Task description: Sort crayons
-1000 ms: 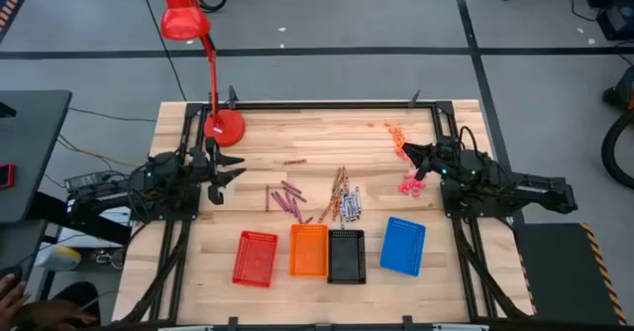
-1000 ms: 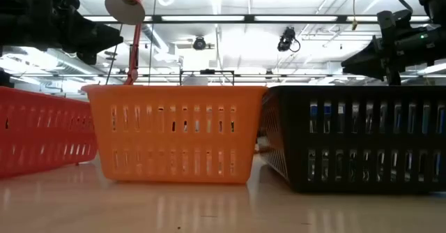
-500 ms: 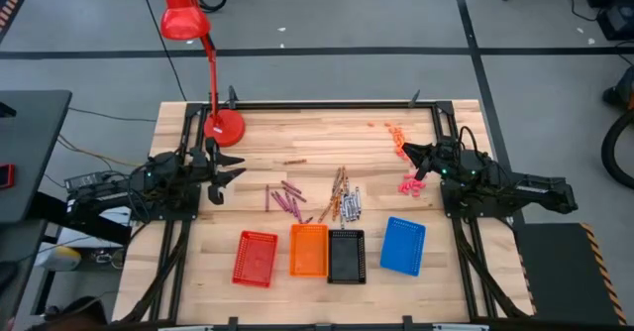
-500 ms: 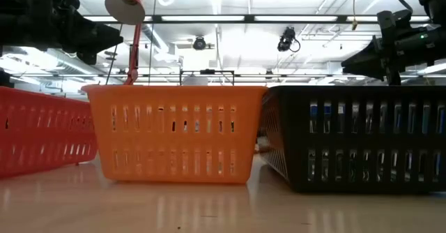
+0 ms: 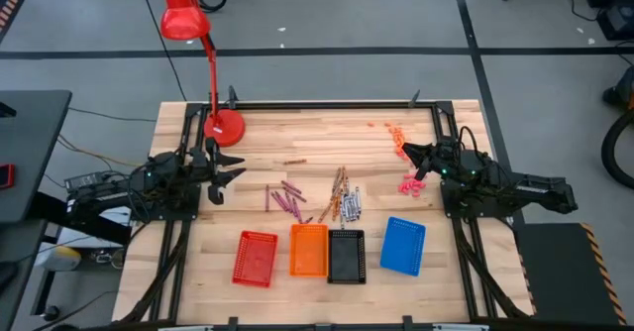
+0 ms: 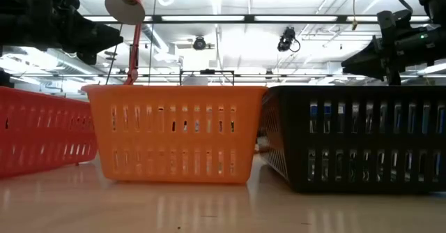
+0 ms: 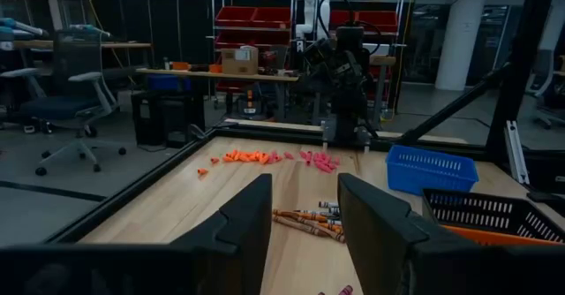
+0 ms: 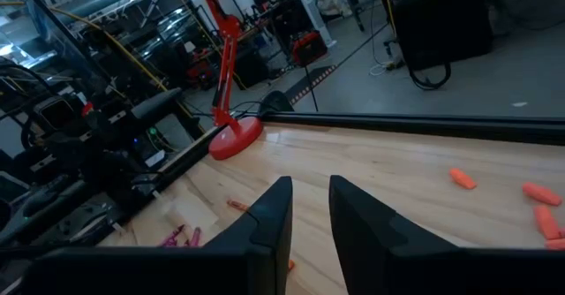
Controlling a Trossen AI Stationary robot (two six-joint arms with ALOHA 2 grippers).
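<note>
The crayons lie loose on the wooden table's middle: a maroon-purple group (image 5: 285, 199), an orange-brown and grey-white group (image 5: 343, 197) (image 7: 305, 222), and a single one (image 5: 295, 161) farther back. My left gripper (image 5: 230, 168) (image 7: 305, 185) hangs level over the table's left side, open, with nothing between its fingers. My right gripper (image 5: 408, 153) (image 8: 311, 187) hangs level over the right side, its fingers a little apart and holding nothing. Both grippers are well clear of the crayons.
Along the near edge stand a red tray (image 5: 256, 259), an orange tray (image 5: 308, 250), a black tray (image 5: 347, 256) and a blue tray (image 5: 402, 245). A red desk lamp's base (image 5: 224, 126) sits at the far left. Orange bits (image 5: 396, 138) and pink bits (image 5: 411, 183) lie near my right gripper.
Both arms and all the crayons have kept still. A person's hand off the table, at the lower left of the high view, has gone out of sight.
</note>
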